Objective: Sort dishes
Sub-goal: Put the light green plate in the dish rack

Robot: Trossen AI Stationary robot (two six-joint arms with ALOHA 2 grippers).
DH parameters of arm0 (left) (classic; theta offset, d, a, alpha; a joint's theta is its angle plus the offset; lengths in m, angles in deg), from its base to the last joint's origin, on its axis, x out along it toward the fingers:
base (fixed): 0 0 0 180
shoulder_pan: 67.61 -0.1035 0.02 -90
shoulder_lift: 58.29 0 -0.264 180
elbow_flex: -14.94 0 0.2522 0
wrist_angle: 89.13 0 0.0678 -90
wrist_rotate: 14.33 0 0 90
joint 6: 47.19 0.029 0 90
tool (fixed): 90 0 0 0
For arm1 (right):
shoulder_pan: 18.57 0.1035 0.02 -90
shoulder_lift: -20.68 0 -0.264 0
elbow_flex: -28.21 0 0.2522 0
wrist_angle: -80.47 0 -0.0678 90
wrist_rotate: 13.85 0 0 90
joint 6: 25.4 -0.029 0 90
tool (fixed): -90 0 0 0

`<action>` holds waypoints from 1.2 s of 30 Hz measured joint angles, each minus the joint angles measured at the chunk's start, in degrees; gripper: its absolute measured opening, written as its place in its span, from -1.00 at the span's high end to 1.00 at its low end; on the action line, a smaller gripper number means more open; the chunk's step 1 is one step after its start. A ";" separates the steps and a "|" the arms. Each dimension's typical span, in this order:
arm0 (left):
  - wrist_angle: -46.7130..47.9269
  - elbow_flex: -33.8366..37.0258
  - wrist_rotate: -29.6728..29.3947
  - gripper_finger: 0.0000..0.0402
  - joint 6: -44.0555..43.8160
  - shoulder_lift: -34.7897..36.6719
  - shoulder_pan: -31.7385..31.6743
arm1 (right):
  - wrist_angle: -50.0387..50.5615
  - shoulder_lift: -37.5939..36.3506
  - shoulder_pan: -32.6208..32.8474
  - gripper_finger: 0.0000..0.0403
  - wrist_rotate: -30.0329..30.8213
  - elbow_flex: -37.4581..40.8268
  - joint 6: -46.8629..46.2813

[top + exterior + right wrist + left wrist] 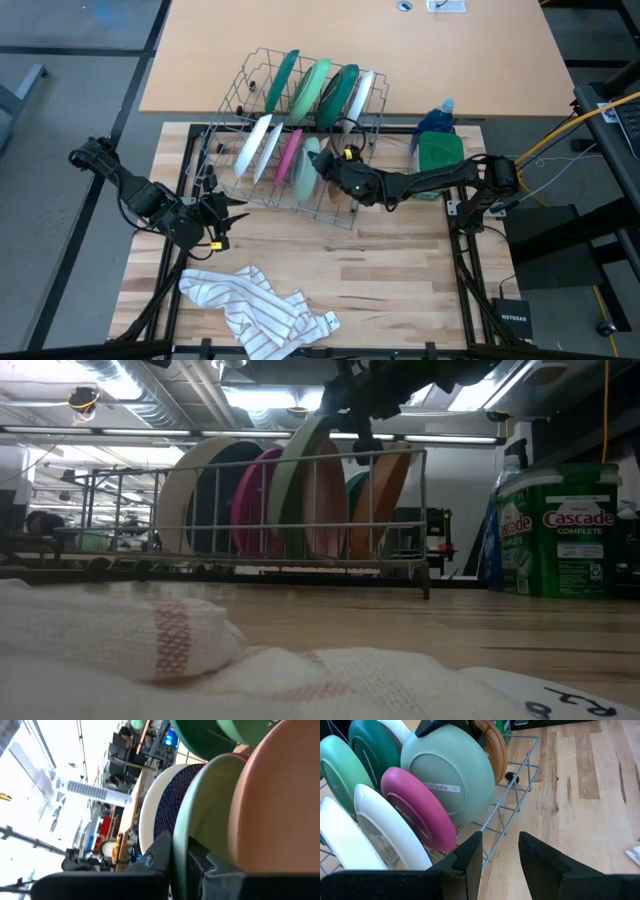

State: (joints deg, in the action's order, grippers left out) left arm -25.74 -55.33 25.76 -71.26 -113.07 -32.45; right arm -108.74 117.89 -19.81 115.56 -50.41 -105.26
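Observation:
A wire dish rack (pixel 243 95) holds the dishes on edge in two rows. In the near row a light green dish (pixel 445 770) stands between a pink plate (pixel 420 807) and a tan dish (pixel 493 745). My right gripper (pixel 322 165) reaches in from the table's right and is shut on that light green dish (pixel 310 480). My left gripper (pixel 500 855) hovers open and empty beside the rack's near left corner (pixel 225 213). White plates (pixel 255 148) stand left of the pink one. My right gripper pinches the light green dish's upper rim (pixel 181 835) between its two fingers, one finger (pixel 161 851) on each face. The fingers come in about level from the table's right. The dish stands upright, its lower part down among the rack's wires.
The far row holds green plates (pixel 313 88) and a white one (pixel 362 95). A green-lidded detergent tub (pixel 438 152) and a blue bottle (pixel 437 118) stand right of the rack. A striped white cloth (pixel 255 310) lies crumpled near the front edge. Bare wood lies at the front right.

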 joint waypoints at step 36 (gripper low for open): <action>1.27 0.02 0.00 0.41 0.00 -0.02 0.01 | 1.99 0.38 -4.08 0.71 -4.20 -0.04 2.34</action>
State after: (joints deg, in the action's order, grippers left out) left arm -24.47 -55.31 25.76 -71.26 -113.09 -32.44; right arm -106.75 118.27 -23.89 111.37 -50.46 -102.92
